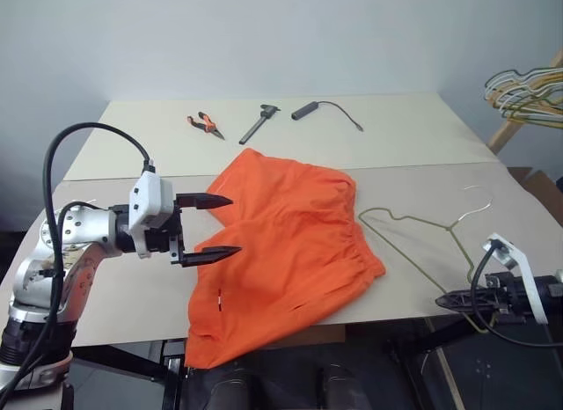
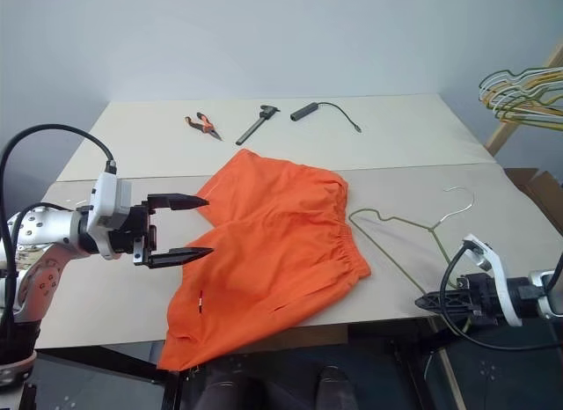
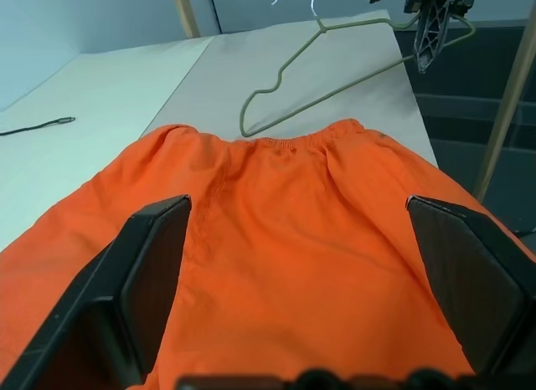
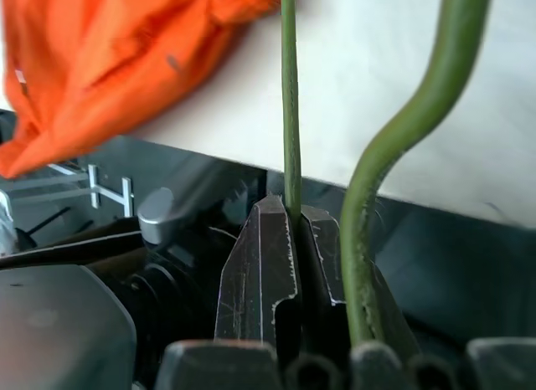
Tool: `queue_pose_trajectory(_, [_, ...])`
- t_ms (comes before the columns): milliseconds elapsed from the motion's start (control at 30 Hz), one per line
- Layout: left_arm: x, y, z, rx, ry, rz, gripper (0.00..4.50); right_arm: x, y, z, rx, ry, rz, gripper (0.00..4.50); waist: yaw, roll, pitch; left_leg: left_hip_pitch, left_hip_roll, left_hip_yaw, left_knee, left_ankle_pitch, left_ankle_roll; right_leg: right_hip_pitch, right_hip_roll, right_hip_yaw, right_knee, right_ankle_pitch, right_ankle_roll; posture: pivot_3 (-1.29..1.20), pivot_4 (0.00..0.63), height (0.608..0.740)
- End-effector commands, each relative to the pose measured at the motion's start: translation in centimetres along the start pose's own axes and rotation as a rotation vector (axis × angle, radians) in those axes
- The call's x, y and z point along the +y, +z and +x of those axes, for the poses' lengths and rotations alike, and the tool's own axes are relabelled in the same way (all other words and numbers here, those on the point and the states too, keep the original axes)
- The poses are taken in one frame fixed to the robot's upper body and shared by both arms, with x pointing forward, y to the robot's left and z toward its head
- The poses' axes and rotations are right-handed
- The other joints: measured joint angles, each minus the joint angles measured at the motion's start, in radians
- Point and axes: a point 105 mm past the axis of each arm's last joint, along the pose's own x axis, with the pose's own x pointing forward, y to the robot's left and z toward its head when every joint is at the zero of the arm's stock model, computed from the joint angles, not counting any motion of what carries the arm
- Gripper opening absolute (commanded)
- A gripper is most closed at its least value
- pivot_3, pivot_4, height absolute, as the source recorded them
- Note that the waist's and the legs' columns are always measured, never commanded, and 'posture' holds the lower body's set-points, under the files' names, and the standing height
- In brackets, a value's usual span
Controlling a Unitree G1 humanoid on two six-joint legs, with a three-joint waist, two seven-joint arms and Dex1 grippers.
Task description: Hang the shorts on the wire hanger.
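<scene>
The orange shorts [image 1: 281, 247] lie spread on the table's middle, one leg drooping over the front edge. My left gripper [image 1: 235, 223] hovers at the shorts' left side, level and pointing toward them, its jaws wide open with nothing between them; the fabric lies past its fingers [image 3: 151, 273] in the left wrist view. To the right of the shorts lies the thin olive wire hanger [image 4: 419, 105], its hook toward the far right. At the table's front right edge my right gripper [image 1: 442, 299] is shut on the hanger's lower wire [image 4: 291, 114].
At the back of the table [image 1: 132, 287] lie orange-handled pliers [image 1: 205, 124], a dark hand tool [image 1: 258, 124] and a black cable with a cylindrical handle [image 1: 308, 110]. A bunch of coloured hangers [image 1: 528, 91] hangs on a wooden rack at the far right.
</scene>
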Motion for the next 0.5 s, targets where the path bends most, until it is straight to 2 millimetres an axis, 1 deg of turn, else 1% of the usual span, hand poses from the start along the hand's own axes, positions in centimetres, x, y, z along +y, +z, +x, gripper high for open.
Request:
queue_pose_trajectory(33, [-0.1,1.3,-0.3,-0.016,-0.010,0.052,4.48,1.2,-0.4,-0.5,0.042,0.065,0.011,0.00,0.000,0.000,0.001,0.000,0.000,0.000,0.000,0.000,0.000,0.000,0.000,0.000,0.000,0.000,0.000,-0.04,0.118,0.740])
queue_pose_trajectory(133, [-0.2,1.2,-0.3,-0.013,-0.017,0.049,4.48,1.4,-0.5,-0.7,0.051,0.094,0.032,0.00,-0.001,-0.001,0.004,0.000,0.000,0.000,0.000,0.000,0.000,0.000,0.000,0.000,0.000,0.000,0.000,-0.04,0.122,0.740])
queue_pose_trajectory(367, [-0.3,1.1,-0.2,-0.015,-0.028,0.042,4.48,1.7,-0.1,-1.2,0.020,0.165,0.055,0.00,0.000,-0.001,0.007,0.000,0.000,0.000,0.000,0.000,0.000,-0.001,0.000,0.000,0.000,0.000,0.000,-0.04,0.126,0.740])
queue_pose_trajectory(500, [-0.3,1.2,-0.2,-0.012,-0.031,0.045,4.48,2.6,0.2,-1.0,0.019,0.223,0.034,0.00,0.000,-0.001,0.007,-0.001,0.000,0.000,0.000,0.000,0.000,-0.002,0.000,0.000,0.000,0.000,0.000,-0.04,0.123,0.740])
